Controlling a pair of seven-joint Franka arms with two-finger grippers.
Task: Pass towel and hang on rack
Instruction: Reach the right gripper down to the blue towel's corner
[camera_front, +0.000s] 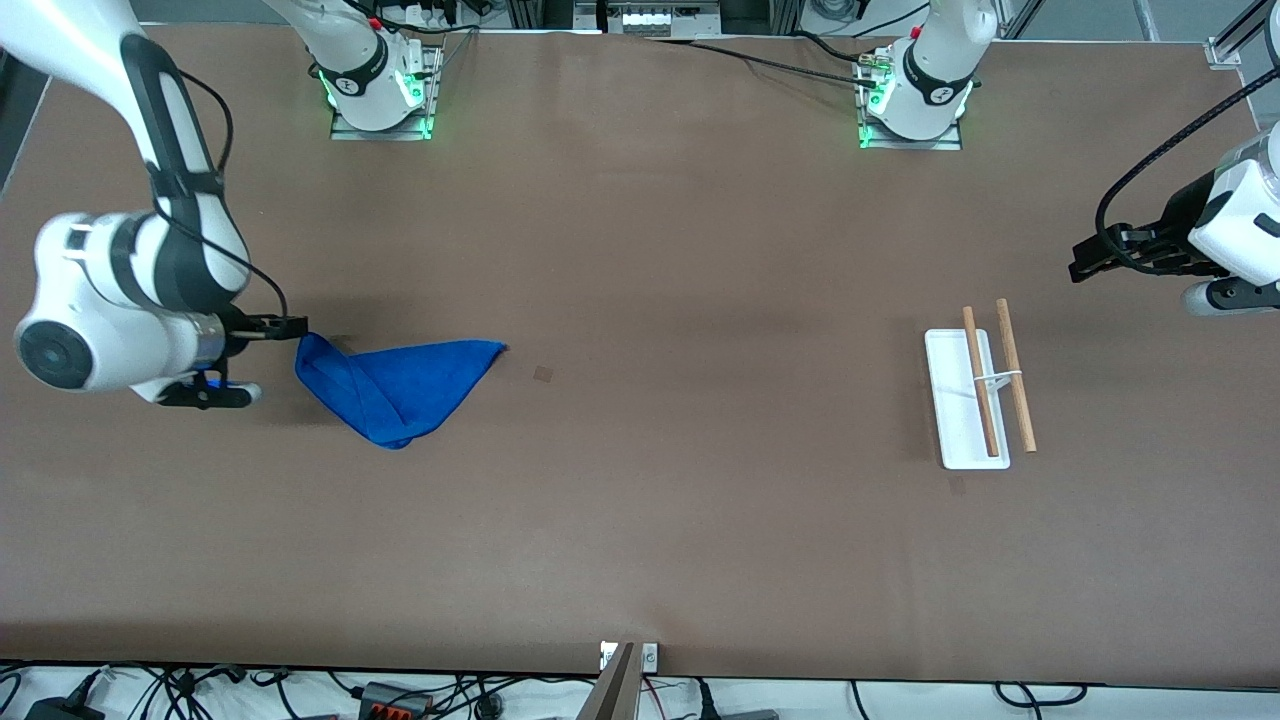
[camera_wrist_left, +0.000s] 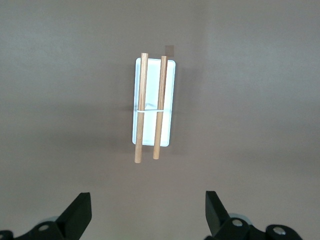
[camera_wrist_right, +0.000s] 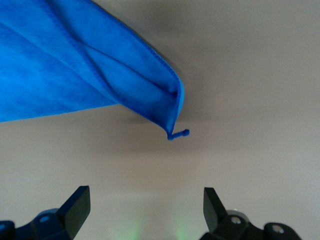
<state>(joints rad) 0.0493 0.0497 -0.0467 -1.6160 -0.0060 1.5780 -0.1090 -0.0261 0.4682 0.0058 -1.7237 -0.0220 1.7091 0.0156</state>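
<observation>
towel (camera_front: 400, 385) amid bare table (camera_front: 700, 520)

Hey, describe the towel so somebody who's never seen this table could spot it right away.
On the brown table, look toward the right arm's end, where the open right gripper sits. Just beside it lies the towel, a loosely folded plain cloth. It's the only bright blue thing there; the white-and-wood rack stands at the left arm's end.

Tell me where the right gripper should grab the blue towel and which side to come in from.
Probably the folded corner of the towel toward the right arm's end of the table. The right gripper, open, sits beside that corner, which stands slightly raised with layered edges, so the fingers can close on it. Come in low from the right arm's end, one finger under the fold.
</observation>
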